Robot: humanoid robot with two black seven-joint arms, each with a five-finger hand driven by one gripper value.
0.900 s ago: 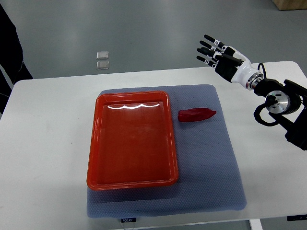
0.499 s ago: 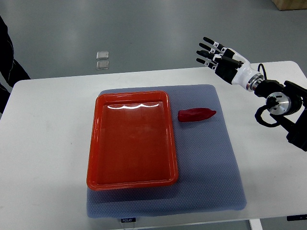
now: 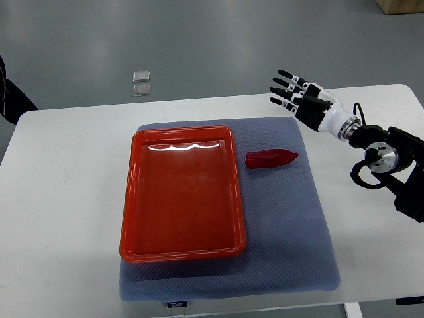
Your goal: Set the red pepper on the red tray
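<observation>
Red pepper lies on grey mat just beside red tray.

Setting: robotics lab or test area. Evidence: plain white bench with a grey-blue mat, smooth grey poured floor with two small floor plates, black robot arm joints with exposed cable.
</observation>
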